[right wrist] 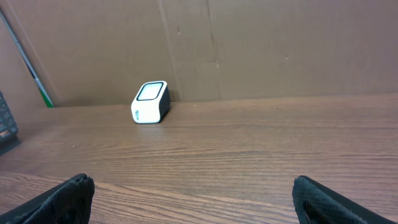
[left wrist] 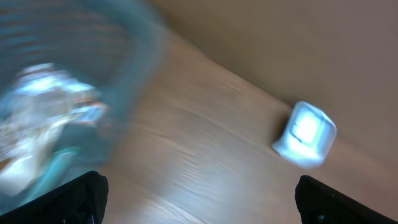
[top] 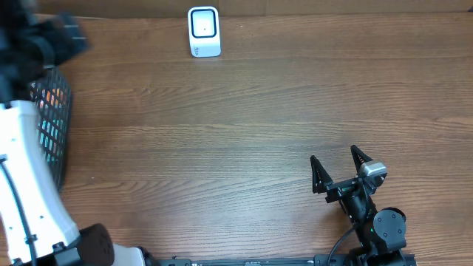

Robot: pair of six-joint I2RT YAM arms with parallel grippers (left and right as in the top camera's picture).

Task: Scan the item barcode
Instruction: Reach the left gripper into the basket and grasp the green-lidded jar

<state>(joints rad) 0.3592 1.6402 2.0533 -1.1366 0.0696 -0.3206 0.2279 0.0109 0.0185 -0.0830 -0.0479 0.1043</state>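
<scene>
Items [top: 49, 133] are in neither claw. Nearest the base, the right claw [top: 334, 155] stands wide and empty over bare counter [top: 222, 148], well away from them. Further out on the left, they show as coloured packs through the mesh basket [top: 58, 111], and the left claw [left wrist: 199, 186] hangs just above it, fingers spread wide, so that arm is nearer. Their long axis is too blurred to tell. Farthest back, the white scanner [top: 204, 32] sits to the basket's right.

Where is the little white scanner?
In the overhead view the scanner stands at the table's far edge, left of centre, by the cardboard wall, away from the basket on the left.
</scene>
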